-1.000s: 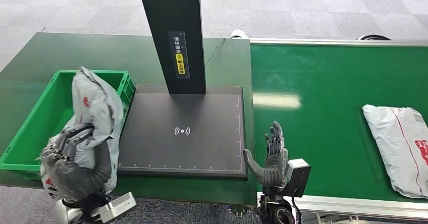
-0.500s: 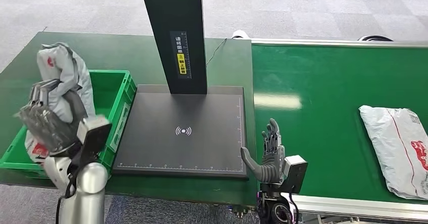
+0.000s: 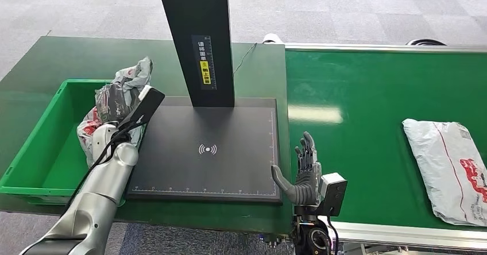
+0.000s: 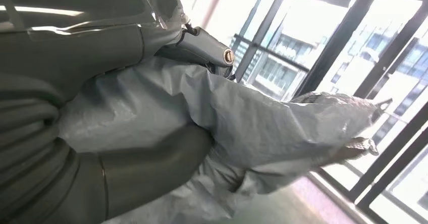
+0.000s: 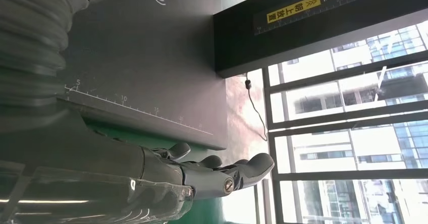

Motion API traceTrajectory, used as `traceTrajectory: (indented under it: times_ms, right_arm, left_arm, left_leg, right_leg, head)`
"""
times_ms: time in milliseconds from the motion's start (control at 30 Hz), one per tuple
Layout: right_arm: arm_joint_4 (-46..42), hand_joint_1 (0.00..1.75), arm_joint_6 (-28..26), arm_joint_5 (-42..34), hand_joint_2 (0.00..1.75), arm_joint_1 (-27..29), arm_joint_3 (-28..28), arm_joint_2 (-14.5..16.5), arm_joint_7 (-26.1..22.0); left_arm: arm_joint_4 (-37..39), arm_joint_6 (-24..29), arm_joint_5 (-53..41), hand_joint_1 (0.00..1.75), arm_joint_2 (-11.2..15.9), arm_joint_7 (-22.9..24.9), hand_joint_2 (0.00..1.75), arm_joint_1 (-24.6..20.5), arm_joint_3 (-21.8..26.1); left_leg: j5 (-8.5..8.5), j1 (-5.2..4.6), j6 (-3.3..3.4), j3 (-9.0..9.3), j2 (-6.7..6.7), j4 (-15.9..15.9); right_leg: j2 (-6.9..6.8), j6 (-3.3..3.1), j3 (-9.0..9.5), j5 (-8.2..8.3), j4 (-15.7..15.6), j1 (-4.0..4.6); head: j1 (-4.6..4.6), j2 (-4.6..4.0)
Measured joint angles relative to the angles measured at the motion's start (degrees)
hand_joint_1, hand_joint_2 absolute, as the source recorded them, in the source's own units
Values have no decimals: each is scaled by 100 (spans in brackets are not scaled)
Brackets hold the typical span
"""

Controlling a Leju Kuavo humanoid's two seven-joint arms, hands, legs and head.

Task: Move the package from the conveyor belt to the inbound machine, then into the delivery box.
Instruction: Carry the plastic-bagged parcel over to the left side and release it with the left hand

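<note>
Swung inward, left hand point(image 3: 112, 103) grips red-printed package point(image 3: 123, 80) over delivery box point(image 3: 34, 151).

Crumpled grey plastic package point(image 3: 118, 103) with red print, held over the right edge of the green delivery box point(image 3: 40, 146), beside the black inbound machine point(image 3: 212, 146).

This is a parcel-sorting station in a logistics or warehouse test hall. A green conveyor belt point(image 3: 373, 94) carries a plastic mail bag point(image 3: 451, 169). Just beside the right hand's fingers point(image 3: 307, 157) lies a dark scanning pad point(image 3: 212, 151) with a wireless symbol under a black post point(image 3: 198, 37). A green crate point(image 3: 34, 151), grey carpet point(image 3: 344, 14) and tall windows point(image 5: 343, 118) complete it.
</note>
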Motion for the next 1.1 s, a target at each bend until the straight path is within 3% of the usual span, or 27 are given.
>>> traceTrajectory:
  times_ms: [67, 167, 267, 500, 700, 967, 1100]
  right_arm:
    - [0, 0, 3, 0, 175, 0, -5, -1, 3]
    - [0, 0, 7, 0, 175, 1, -12, -2, 6]
    - [0, 0, 13, 0, 175, 2, -20, -3, 7]
    - [-3, 0, 0, 2, 175, 74, -32, -4, 13]
    - [-15, 0, -7, 2, 175, 165, -46, -4, 14]
    - [-123, 0, -5, 34, 175, 209, -52, 2, 23]
    - [-138, 0, -3, 50, 175, 204, -52, 4, 37]
  left_arm:
    - [241, -58, 91, 15, 42, -40, 175, -108, 21]
    - [416, -82, 185, 0, 109, -65, 175, -181, 60]
    - [450, -69, 300, 0, 183, -90, 175, -180, 111]
    - [-97, 324, 1070, 0, 290, -650, 175, 103, 381]
    - [-426, 321, 1145, 0, 492, -540, 175, 194, 504]
    - [-238, 475, 500, 0, 732, -50, 175, 52, 538]
    - [-213, 848, 841, 0, 852, -524, 175, 4, 700]
  left_leg:
    - [0, 0, 0, 0, 2, 0]
    - [0, 1, 0, 1, 2, -1]
    - [1, 1, 0, 2, 1, -1]
    - [0, 1, -1, 0, -1, -1]
    - [0, 1, -1, 0, -1, -1]
    - [1, 1, 0, 1, 1, -1]
    - [1, 1, -1, 0, 1, -1]
  right_leg:
    - [1, 0, 0, 0, 0, 0]
    - [1, 0, 1, 0, 0, 1]
    - [0, 0, 2, 0, 1, 1]
    - [0, 0, 0, -1, 1, 1]
    - [0, -1, -1, -1, 1, 1]
    - [0, -1, 0, -1, 1, 1]
    - [1, -1, 0, -1, 2, 1]
  head:
    - [1, 0]
    - [-1, 0]
    - [0, 0]
    - [0, 1]
    - [0, 0]
    - [0, 1]
    - [0, 1]
